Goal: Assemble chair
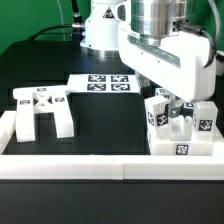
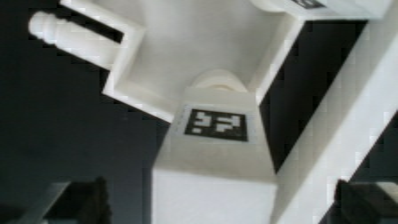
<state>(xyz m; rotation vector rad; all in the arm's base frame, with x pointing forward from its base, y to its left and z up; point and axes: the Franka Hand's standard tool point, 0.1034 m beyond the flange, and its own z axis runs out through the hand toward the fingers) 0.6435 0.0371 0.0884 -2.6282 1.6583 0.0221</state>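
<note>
Gripper (image 2: 222, 205) jaws wide, dark fingers (image 2: 80, 200) clear of the smooth white plastic chair part (image 2: 214, 170) between them: blocky, tagged, round peg (image 2: 71, 35). Chair pieces (image 1: 180, 130) bunch by white rail (image 1: 90, 160), exterior view's right; fingertips there hard to make out. Cross-braced frame (image 1: 40, 108) apart, left.

Table (image 1: 110, 125) centre free (chair parts (image 1: 40, 108) flank).

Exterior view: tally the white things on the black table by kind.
Chair frame, exterior view's left: 1
Chair part cluster, exterior view's right, joints unclear: 1
Marker board: 1
Rail: 1
Total: 4
</note>
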